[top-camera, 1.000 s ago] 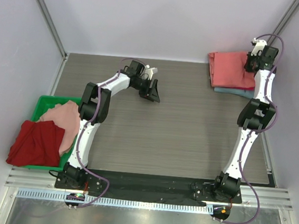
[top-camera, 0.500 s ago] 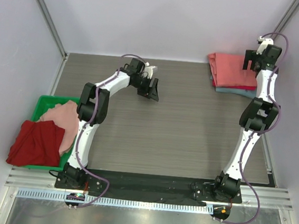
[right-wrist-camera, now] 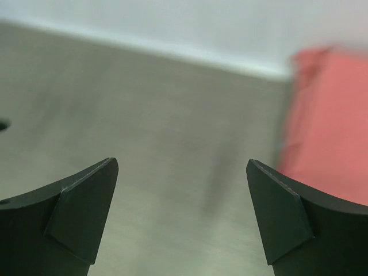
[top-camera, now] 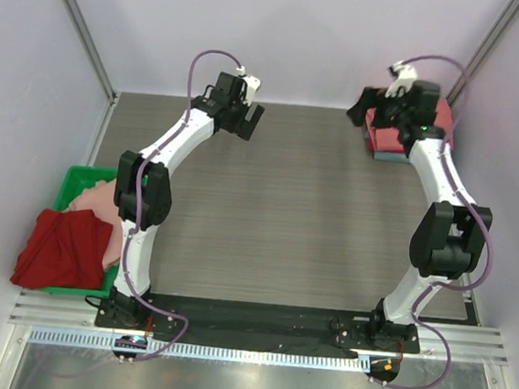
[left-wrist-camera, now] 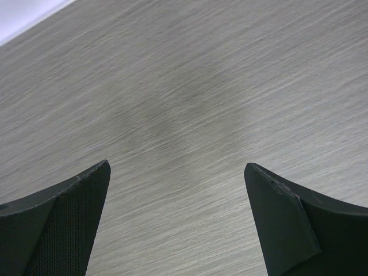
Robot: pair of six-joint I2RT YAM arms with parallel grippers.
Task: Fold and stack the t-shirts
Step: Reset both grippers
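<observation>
A folded salmon t-shirt (top-camera: 385, 135) lies on a grey-blue t-shirt (top-camera: 387, 154) at the table's far right, partly hidden by my right arm. My right gripper (top-camera: 361, 109) hovers just left of that stack, open and holding nothing; in its wrist view (right-wrist-camera: 181, 165) the salmon t-shirt (right-wrist-camera: 328, 121) is a blur at the right edge. My left gripper (top-camera: 245, 122) is raised near the far middle-left, open and holding nothing over bare table (left-wrist-camera: 175, 168). A pale pink t-shirt (top-camera: 102, 205) and a dark red t-shirt (top-camera: 57, 249) are heaped at the near left.
A green bin (top-camera: 79, 180) at the table's left edge holds the heaped shirts, the dark red one spilling over its near-left rim. Grey wood-grain tabletop (top-camera: 303, 217) spans the middle. Pale walls close in at the back and sides.
My right gripper opened, came off the far-right stack and swung left of it. My left gripper opened wider, lifted and moved toward the far wall.
</observation>
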